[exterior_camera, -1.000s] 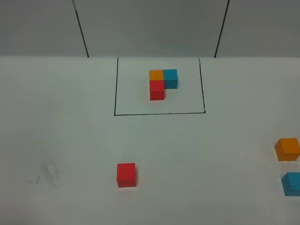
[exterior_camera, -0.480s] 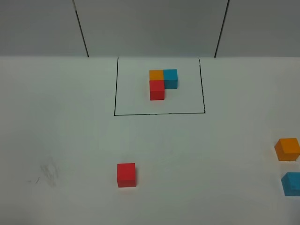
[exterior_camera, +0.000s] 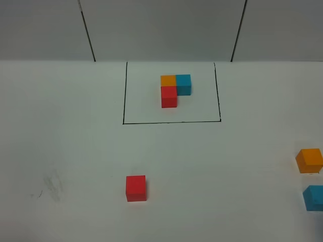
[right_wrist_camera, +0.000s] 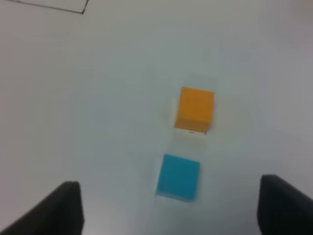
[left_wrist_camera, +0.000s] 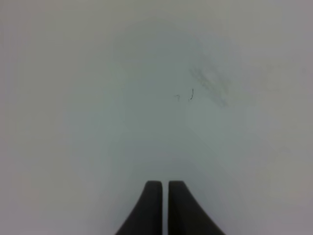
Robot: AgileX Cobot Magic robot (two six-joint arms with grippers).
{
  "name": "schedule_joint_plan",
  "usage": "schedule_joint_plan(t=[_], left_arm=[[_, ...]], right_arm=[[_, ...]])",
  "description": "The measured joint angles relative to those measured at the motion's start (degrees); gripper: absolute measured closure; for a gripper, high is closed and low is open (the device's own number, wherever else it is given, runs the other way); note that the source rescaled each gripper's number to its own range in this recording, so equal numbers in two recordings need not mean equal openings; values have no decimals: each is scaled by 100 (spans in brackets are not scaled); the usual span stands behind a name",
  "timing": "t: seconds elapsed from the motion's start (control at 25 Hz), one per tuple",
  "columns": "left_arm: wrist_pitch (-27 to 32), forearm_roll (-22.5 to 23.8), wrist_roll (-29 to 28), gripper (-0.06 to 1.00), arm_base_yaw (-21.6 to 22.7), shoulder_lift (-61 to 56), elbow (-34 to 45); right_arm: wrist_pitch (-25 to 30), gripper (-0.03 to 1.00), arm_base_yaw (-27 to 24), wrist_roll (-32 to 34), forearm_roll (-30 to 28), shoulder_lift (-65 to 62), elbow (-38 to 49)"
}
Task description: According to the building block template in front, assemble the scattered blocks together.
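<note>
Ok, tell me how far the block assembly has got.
Done: nothing; the red cube, orange cube and cyan-blue cube lie apart, outside the framed template. In hand: the open right gripper faces the orange cube, holding nothing. Remaining: joining all three into the template's L.

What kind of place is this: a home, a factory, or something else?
Probably a robot test bench in a lab: a plain white table, a black-line rectangle drawn around a building block template, and grey panels behind.
</note>
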Motion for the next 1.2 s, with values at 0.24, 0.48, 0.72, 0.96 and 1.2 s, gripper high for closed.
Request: schedule_joint_plan(t=[0.24,0.48,0.72,0.96,1.2], left_arm=[[0,0,-5,94,0,0,0],[0,0,-10,94,0,0,0],[5,0,-6,94,0,0,0],[5,0,-6,94,0,0,0],[5,0,-6,94,0,0,0]], right_arm=[[-452,4,0,-55,57,636,0],[-954,3,0,-109,57,1437,-33],[-1449,3,0,-113,57,2139,-33],[-1840,3,0,-119,57,2591,-37],[-2184,3,0,-145,35,3121,-37]])
